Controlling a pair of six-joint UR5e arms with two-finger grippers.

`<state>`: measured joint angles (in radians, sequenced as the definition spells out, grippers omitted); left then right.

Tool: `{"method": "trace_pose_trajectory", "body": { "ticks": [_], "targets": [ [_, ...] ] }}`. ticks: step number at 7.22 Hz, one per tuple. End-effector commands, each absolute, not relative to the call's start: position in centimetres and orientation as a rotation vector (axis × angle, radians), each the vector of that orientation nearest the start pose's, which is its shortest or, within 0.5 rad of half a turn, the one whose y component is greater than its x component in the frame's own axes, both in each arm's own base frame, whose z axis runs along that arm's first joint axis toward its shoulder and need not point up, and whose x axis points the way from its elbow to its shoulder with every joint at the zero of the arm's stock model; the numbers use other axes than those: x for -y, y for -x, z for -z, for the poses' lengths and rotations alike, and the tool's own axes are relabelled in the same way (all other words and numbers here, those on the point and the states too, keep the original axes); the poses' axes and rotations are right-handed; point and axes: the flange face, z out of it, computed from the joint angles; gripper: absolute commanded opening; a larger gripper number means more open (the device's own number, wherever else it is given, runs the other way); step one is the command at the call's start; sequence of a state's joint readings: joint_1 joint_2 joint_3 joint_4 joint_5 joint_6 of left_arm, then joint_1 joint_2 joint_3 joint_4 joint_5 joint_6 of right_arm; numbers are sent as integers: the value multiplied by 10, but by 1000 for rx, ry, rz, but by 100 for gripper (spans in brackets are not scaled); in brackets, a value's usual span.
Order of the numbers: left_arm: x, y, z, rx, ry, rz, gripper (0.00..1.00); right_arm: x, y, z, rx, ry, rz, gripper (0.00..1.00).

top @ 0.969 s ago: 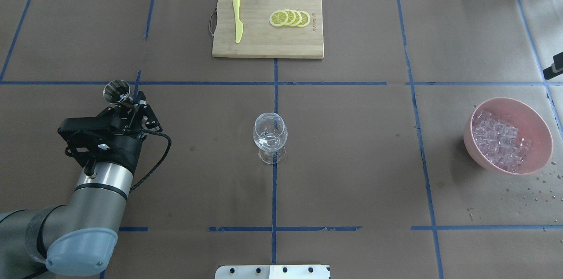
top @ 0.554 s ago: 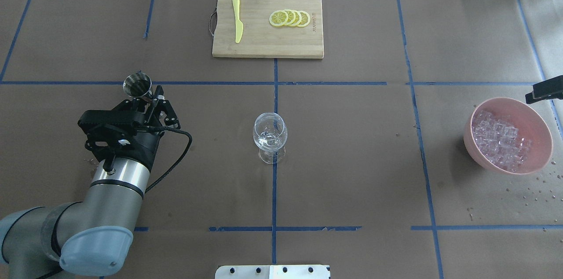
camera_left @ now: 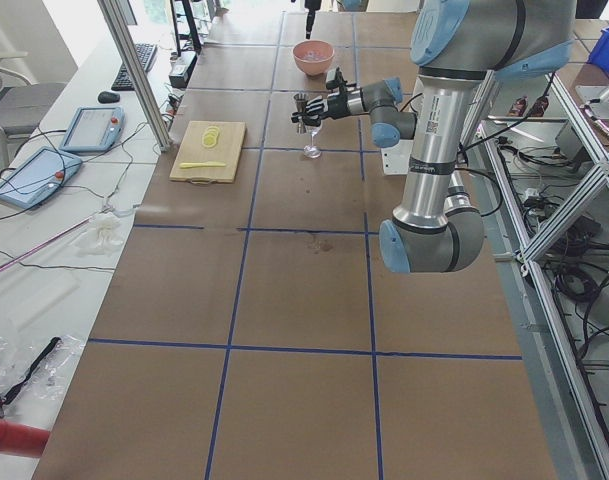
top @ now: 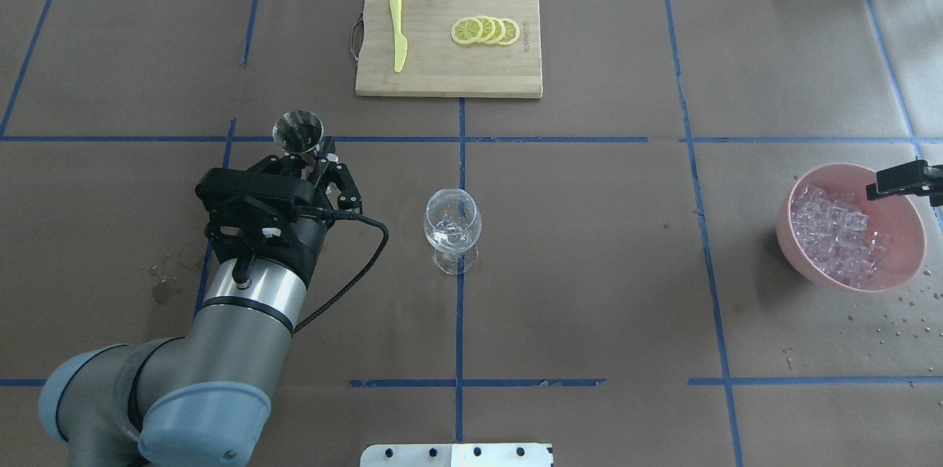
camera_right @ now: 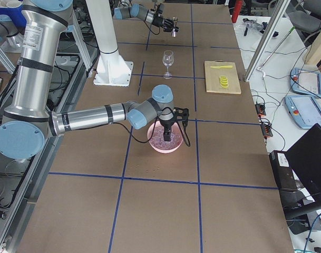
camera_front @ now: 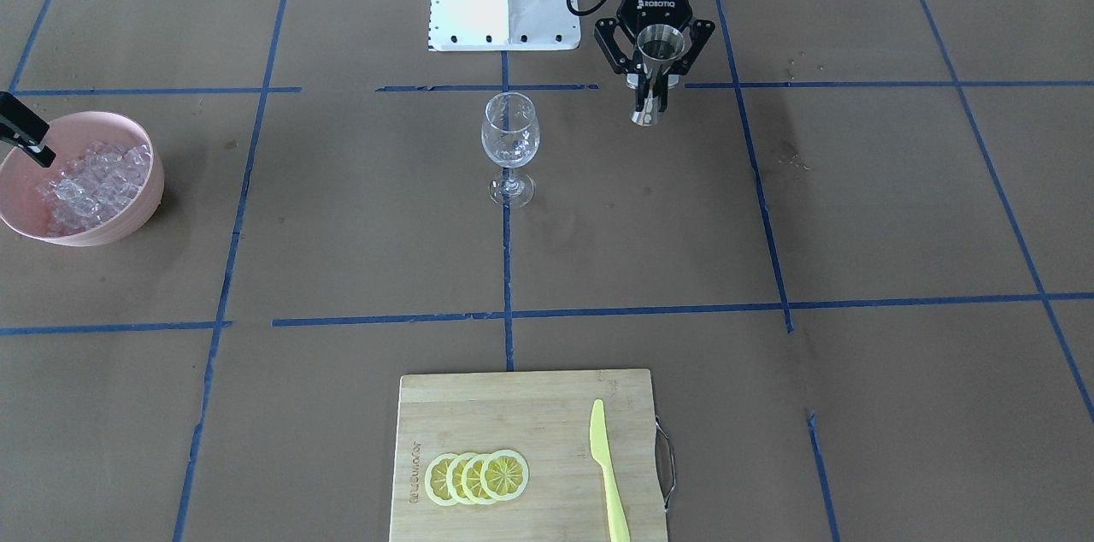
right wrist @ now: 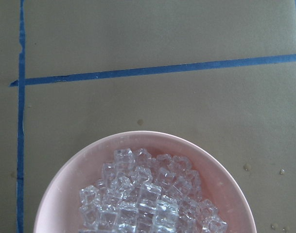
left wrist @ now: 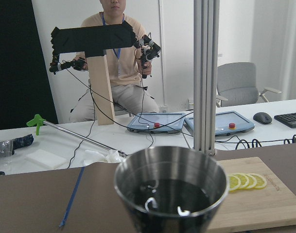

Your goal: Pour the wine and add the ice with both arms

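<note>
Overhead view: the left arm (top: 243, 320) points toward 1 o'clock, its left pincer (top: 309, 156) clenched on a steel jigger (top: 298, 130) held roughly upright, mouth up, at 10 o'clock of the wine glass (top: 452, 224). The ice (top: 836, 235) lies heaped in a pink bowl (top: 902, 261) on the bench (top: 589, 268) at 3 o'clock of the glass, with the right pincer (top: 895, 181) over the bowl's 1 o'clock rim, its grip not discernible. A cutting board (top: 442, 76) with lemon slices (top: 485, 30) and a yellow knife (top: 398, 32) lies at 12 o'clock.

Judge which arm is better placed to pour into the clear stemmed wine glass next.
Left: the left gripper holds the conical steel jigger of dark liquid upright near the wine glass; the right gripper hangs over the far pink bowl of ice.
</note>
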<state>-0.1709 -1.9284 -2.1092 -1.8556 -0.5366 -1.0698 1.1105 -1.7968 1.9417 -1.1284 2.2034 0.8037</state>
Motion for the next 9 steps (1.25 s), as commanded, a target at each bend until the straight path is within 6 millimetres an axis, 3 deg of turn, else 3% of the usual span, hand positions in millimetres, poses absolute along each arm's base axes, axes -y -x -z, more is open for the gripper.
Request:
{"method": "trace_pose_trajectory", "body": {
  "ticks": [1, 3, 5, 8, 9],
  "targets": [
    [283, -463, -155, -682, -1213, 192, 0, 410, 125, -534, 826, -88, -140, 100],
    [283, -488, -156, -623, -1228, 117, 0, 411, 125, -535, 825, -87, -142, 100],
    [283, -498, -164, -601, -1225, 103, 0, 412, 126, -534, 825, -91, -140, 100],
    [282, -498, -153, -645, -1231, 127, 0, 412, 126, -534, 825, -91, -139, 100],
    [284, -506, -166, -577, -1248, 72, 0, 412, 126, -534, 825, -91, -139, 100]
  ]
}}
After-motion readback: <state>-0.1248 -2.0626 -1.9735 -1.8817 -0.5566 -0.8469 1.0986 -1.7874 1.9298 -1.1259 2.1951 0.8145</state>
